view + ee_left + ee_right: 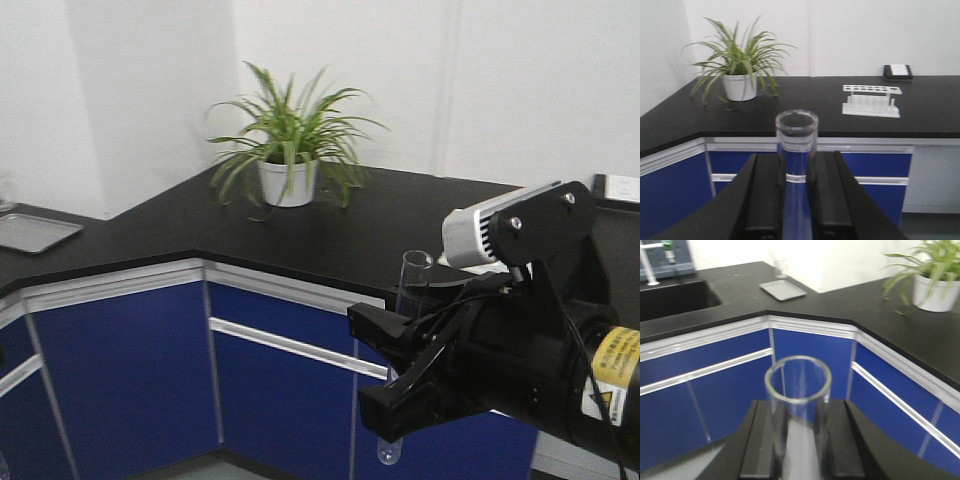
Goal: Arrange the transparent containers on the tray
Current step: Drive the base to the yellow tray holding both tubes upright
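Left claw (796,167) tight around one upright test tube (796,131), right claw (798,409) likewise around a second tube (798,386), both outstretched mid-air.

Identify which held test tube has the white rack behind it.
The test tube in the left pincer: the white rack stands on the black counter beyond it. Beyond the tube in the right pincer lie a sink and a metal tray instead.

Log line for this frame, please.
left gripper: shut on left tube | right gripper: shut on right tube | yellow tray: not in view
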